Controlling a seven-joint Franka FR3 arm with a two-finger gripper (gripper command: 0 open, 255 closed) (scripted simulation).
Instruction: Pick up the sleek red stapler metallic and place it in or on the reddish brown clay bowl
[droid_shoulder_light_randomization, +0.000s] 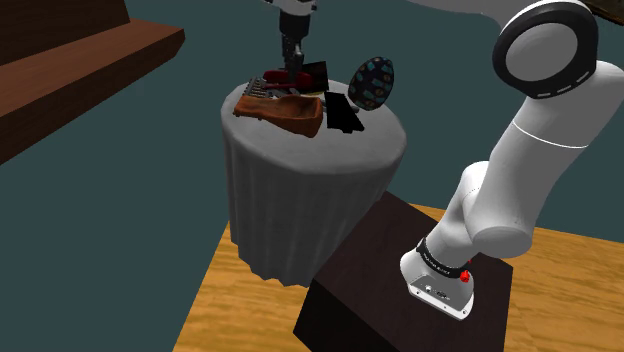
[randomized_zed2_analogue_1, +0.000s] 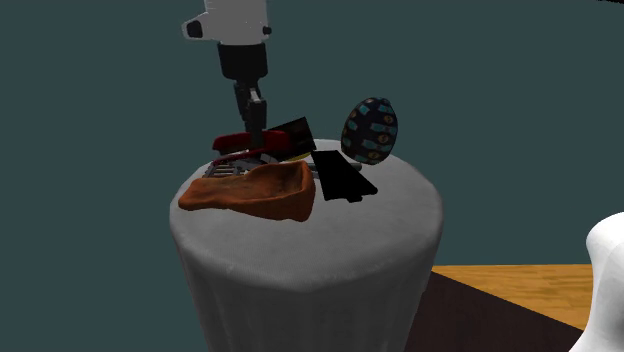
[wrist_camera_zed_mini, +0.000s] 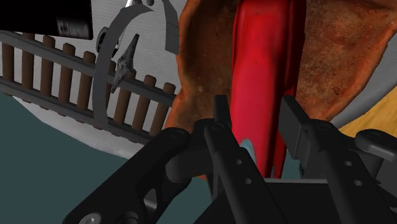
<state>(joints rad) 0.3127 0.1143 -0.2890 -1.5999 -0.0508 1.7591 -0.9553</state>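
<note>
The claw (wrist_camera_zed_mini: 259, 111) is pinching the red stapler (wrist_camera_zed_mini: 264, 57): in the wrist view its two black fingers press against the stapler's sides near one end. The stapler's long axis runs straight out from the claw, crosswise to the direction in which the fingers close.

Beyond the stapler in that view lies the rough reddish-brown bowl (wrist_camera_zed_mini: 337, 57), so most of the stapler's length appears to hang over the bowl rather than over bare tabletop (randomized_zed2_analogue_1: 390, 215). In the second exterior view the stapler sits level, just above and behind the bowl's far rim, towards the tabletop's far edge.

The move to come seems to depend on that overlap. The bowl is below the claw and a little towards the tabletop's near edge, so a short carry that way and a descent should land the stapler inside.

A slatted wooden rack (wrist_camera_zed_mini: 38, 70) sits just beside the bowl. A dark patterned egg (randomized_zed2_analogue_1: 369, 130) stands apart.
</note>
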